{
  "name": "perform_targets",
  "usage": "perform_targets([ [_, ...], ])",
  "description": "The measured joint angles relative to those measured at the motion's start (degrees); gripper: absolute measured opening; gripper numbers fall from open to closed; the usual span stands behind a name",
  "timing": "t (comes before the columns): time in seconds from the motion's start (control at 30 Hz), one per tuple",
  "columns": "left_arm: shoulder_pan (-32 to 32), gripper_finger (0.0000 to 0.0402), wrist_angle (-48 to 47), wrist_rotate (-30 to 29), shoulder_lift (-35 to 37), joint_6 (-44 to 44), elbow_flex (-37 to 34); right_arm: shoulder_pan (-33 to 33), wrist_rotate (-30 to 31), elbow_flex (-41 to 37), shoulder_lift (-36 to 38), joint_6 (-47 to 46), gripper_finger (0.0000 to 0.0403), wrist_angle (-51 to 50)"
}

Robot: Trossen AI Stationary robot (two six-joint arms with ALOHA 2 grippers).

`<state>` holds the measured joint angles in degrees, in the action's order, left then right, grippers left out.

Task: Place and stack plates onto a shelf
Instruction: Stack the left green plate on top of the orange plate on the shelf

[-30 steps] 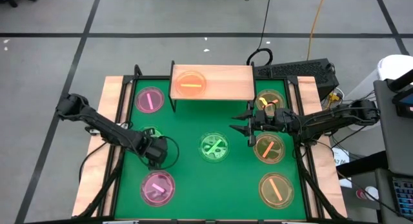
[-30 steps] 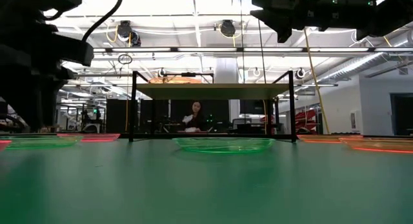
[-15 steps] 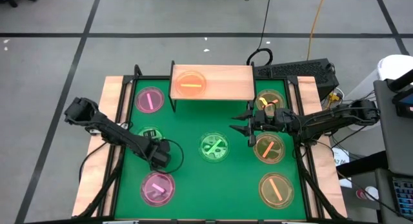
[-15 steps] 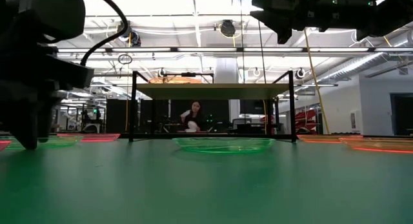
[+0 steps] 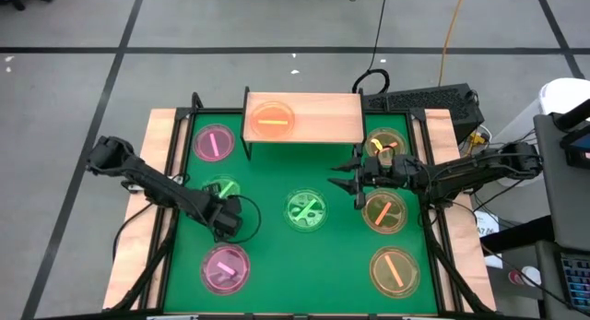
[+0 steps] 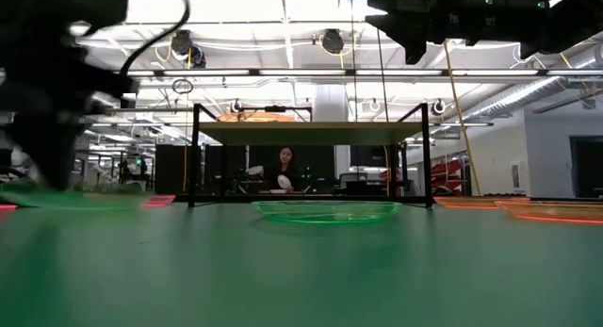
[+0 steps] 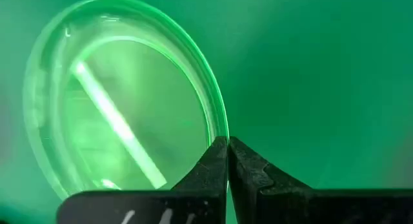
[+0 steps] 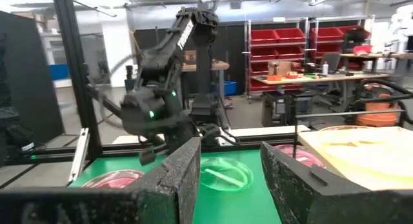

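One plate on shelf, high view: an amber plate point(image 5: 272, 120) lies on the left half of the shelf point(image 5: 336, 117); nothing is stacked on it, so most of the work looks still to do.
Plates left, high view: seven on the green desk point(image 5: 267, 246) — two pink (back left point(image 5: 214, 143), front left point(image 5: 225, 268)), a green plate point(image 5: 222, 190) at left, a centre green plate point(image 5: 306, 210), and three amber ones down the right side point(image 5: 391, 270).
Left end effector, high view: point(image 5: 224, 226) low over the desk, just in front of the left green plate.
Right end effector, high view: point(image 5: 356, 183) above the desk in front of the shelf's right end, waiting.
Low view: centre green plate flat on the desk before the shelf legs; a person sits far behind.
Left wrist view: fingertips point(image 7: 219, 161) pinched together on the green plate's rim, the plate tipped up.
Right wrist view: fingers point(image 8: 187, 166) part open, holding nothing.
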<state>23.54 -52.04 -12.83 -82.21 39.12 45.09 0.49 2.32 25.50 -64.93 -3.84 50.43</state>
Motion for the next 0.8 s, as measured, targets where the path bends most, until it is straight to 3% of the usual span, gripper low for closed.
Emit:
perform_targets([
  [0.17,-0.9,0.0005,-3.4,-5.3,1.6,-8.6,8.9,0.0,2.4,0.0,0.0,0.0,0.0144,-0.1],
  [0.33,-2.1,0.0004,-8.9,-18.3,1.6,-20.5,21.7,0.0,2.4,0.0,0.0,0.0,0.0144,-0.1],
  [0.5,-6.3,0.0004,-6.6,-25.3,1.7,-42.0,31.3,0.0,2.4,0.0,0.0,0.0,0.0144,0.0],
  [0.6,-12.3,0.0004,-0.8,-24.9,1.7,-54.6,33.1,0.0,2.4,0.0,0.0,0.1,0.0144,0.4],
  [0.67,-17.6,0.0004,2.5,-21.1,1.7,-60.6,33.0,0.0,2.4,0.0,0.0,0.1,0.0144,0.3],
  [0.8,-28.0,0.0004,5.3,-16.2,0.7,-68.2,32.8,0.0,2.3,0.0,0.0,0.0,0.0144,0.3],
])
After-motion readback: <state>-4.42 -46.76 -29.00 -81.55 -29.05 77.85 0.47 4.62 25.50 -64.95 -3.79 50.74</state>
